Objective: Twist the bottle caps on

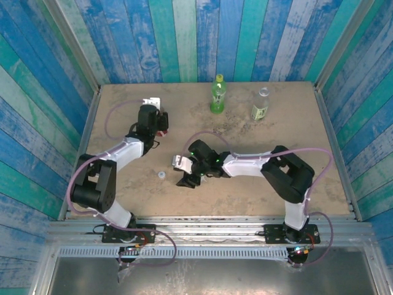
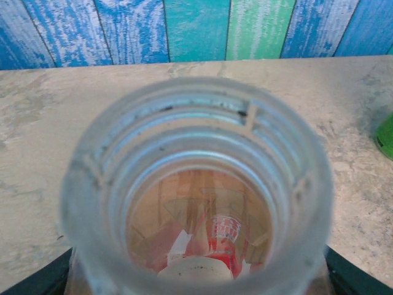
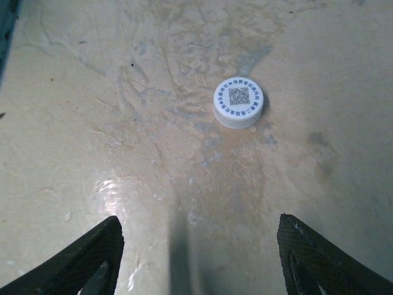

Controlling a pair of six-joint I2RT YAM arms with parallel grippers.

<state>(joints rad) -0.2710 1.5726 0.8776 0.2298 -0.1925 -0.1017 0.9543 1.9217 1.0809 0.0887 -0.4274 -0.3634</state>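
A scuffed tan table (image 1: 123, 104) sits inside walls (image 1: 184, 37) of blue and green painted planks, with a metal rail (image 1: 202, 224) along the near edge. At the back stand a green bottle (image 1: 217, 95) and, to its right, a clear bottle (image 1: 261, 104) with a green label.

The left arm (image 1: 123, 150) folds at the elbow and reaches toward the back left. Its claw (image 1: 153, 117) is clamped on the red-label bottle (image 2: 196, 190), which stands upright under the wrist. The bottle's neck is open and its threads bare, and a dark finger shows at each lower corner of the wrist view.

The right arm (image 1: 245, 165) bends across to the left and sits low over the middle of the table. Its claw (image 3: 198, 220) has its fingers wide apart over bare table. The white cap (image 3: 239, 101) lies flat just ahead of the fingertips, printed top up, touching neither finger.

Bare table surrounds the cap on every side. In the top view the cap lies between the two arms, near the right claw. The two back bottles stand well apart from both claws. The left elbow is close to the left wall.
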